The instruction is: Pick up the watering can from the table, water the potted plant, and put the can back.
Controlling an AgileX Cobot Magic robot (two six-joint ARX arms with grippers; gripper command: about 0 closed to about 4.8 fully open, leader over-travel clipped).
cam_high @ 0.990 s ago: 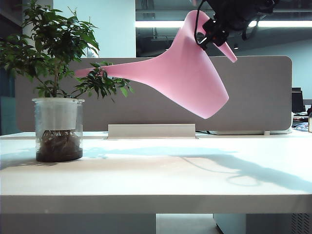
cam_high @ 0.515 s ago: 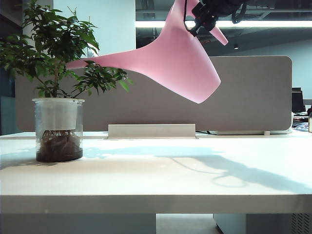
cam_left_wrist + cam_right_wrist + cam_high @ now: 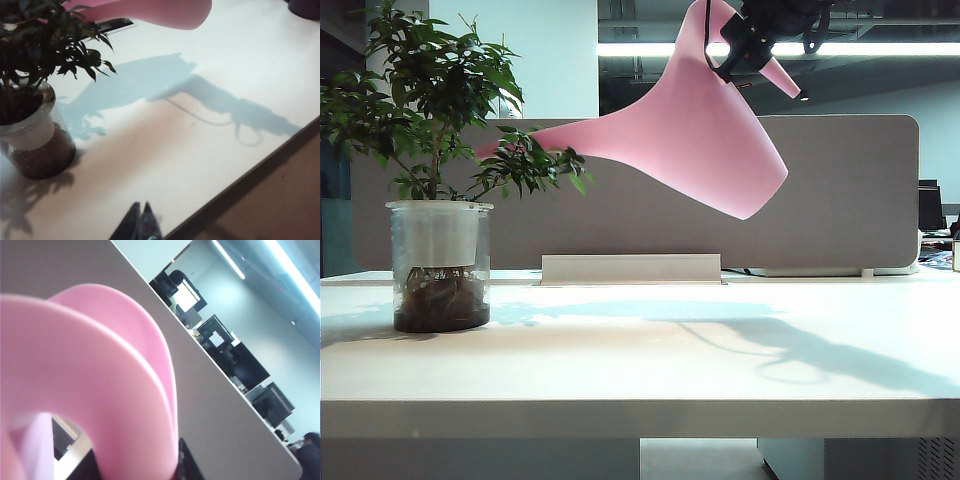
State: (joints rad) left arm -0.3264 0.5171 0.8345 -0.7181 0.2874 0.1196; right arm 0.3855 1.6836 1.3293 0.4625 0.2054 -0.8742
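Note:
The pink watering can (image 3: 710,140) hangs high above the white table (image 3: 640,350), tilted with its long spout reaching left into the potted plant's leaves (image 3: 430,100). My right gripper (image 3: 745,50) is shut on the can's arched handle (image 3: 100,390); black fingers (image 3: 185,465) flank the handle on both sides. The plant's glass jar (image 3: 440,265) stands at the table's left. In the left wrist view the plant (image 3: 45,45) and the can's underside (image 3: 160,10) show, and my left gripper (image 3: 140,220) is shut and empty, held well above the table.
A grey partition panel (image 3: 820,200) runs behind the table, with a metal cable box (image 3: 630,268) at its foot. The can's shadow (image 3: 210,95) falls across the tabletop. A dark object (image 3: 305,7) sits at the far corner.
The can rose and swung left toward the plant, then eased slightly back right with its spout tip dipping into the foliage. The left arm stayed still.

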